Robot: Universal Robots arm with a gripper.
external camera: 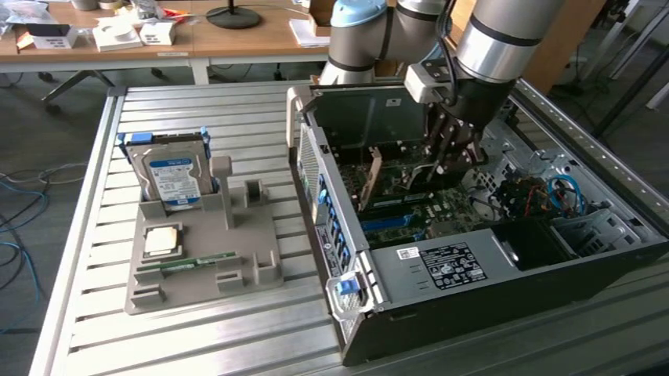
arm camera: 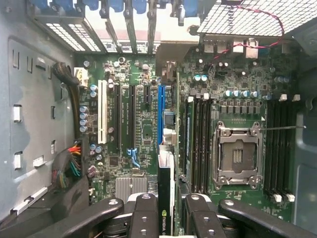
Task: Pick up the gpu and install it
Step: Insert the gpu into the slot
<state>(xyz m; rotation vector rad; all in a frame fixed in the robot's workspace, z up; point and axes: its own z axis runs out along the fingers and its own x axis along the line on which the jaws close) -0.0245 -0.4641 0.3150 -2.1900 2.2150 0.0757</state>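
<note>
Inside the open computer case (external camera: 439, 266), my gripper (external camera: 452, 157) reaches down over the motherboard (external camera: 418, 211). It is shut on the gpu (external camera: 374, 182), a thin dark card with a brownish face that stands on edge above the board. In the wrist view the gpu (arm camera: 166, 188) shows edge-on between my two black fingers (arm camera: 146, 213). It runs toward the rear slot openings, in line with the blue expansion slot (arm camera: 161, 111). Whether the card's lower edge touches the slot is hidden.
A grey holder tray (external camera: 246, 270) at the exterior view's left carries a blue-labelled hard drive (external camera: 172, 176), a processor chip (external camera: 162, 241) and a green memory stick (external camera: 188, 264). Case walls, cable bundles (arm camera: 69, 166), the open processor socket (arm camera: 237, 156) and memory slots (arm camera: 198, 144) crowd round the card.
</note>
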